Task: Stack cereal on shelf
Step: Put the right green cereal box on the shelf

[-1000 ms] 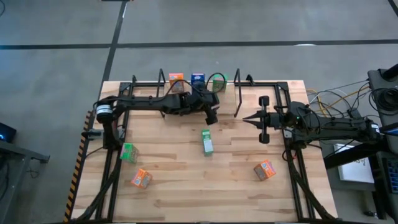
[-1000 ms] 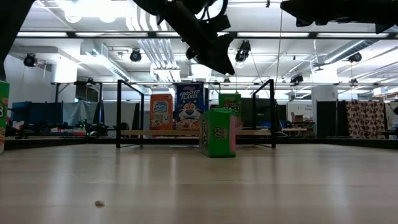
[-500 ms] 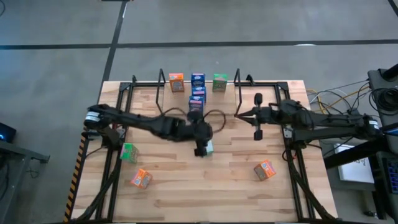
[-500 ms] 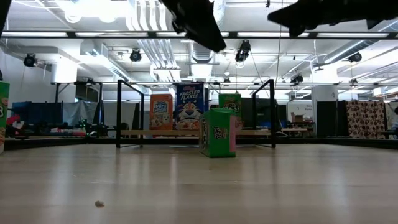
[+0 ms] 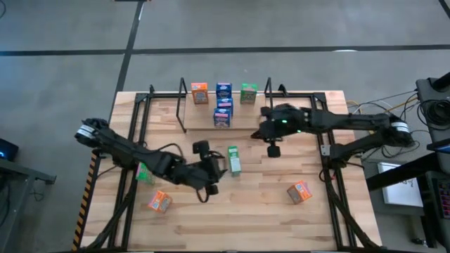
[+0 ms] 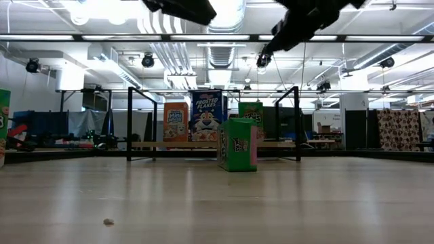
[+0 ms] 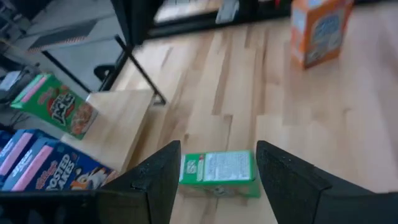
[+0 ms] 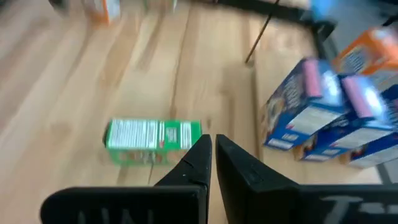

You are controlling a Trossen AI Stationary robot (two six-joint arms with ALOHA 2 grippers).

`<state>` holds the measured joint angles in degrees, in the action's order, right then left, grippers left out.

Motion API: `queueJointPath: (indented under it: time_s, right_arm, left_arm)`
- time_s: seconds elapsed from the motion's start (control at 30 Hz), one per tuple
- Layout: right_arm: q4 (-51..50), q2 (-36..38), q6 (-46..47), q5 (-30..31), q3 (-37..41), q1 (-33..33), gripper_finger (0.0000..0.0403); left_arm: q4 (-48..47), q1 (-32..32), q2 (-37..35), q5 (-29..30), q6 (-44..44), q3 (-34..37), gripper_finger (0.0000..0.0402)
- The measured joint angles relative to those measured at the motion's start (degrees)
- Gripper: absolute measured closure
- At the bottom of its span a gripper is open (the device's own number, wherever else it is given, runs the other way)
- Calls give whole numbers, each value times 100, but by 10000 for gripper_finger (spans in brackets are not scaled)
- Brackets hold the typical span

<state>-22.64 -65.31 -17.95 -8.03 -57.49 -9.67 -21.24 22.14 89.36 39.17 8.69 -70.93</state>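
The left gripper (image 5: 211, 171) hovers with its dark fingers spread, just beside a green cardboard cereal box (image 5: 233, 159) standing mid-table on the pale wood-plank tabletop (image 5: 267, 211). The right gripper (image 5: 271, 144), fingers pressed together and holding nothing, hangs near the shelf (image 5: 225, 105), a pale wooden board between thin black rod frames. On it sit orange, blue and green boxes, another blue box (image 5: 222, 114) in front.

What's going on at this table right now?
Two dark robot arms are stocking small cardboard cereal boxes onto a wooden shelf with black rod end frames. The left end effector, open, is lined up on a green box standing mid-table. The right end effector is shut, holding nothing, near the shelf. Orange, blue and green boxes sit at the shelf; others wait on the table.
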Motion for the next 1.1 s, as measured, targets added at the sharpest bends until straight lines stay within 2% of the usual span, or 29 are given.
queueJointPath:
  time_s: [0.2, 0.4, 0.7, 0.93, 1.1]
  right_arm:
    - [-1222, -1136, -1144, -457, -1062, 25, 390]
    - [-2196, -2044, -1792, -448, -2094, 198, 390]
    - [-3054, -3038, -2247, -411, -3270, 467, 390]
    - [-3116, -3452, -2541, -344, -3631, 566, 388]
    - [-3112, -3608, -2754, -55, -3709, 644, 348]
  left_arm:
    - [966, 219, -830, 147, -14, 895, 209]
    - [1290, 257, -1577, 156, -11, 1469, 209]
    - [1171, 257, -2080, 241, -357, 1560, 209]
    - [900, 257, -2202, 248, -464, 1560, 209]
    - [734, 257, -2205, 248, -470, 1562, 209]
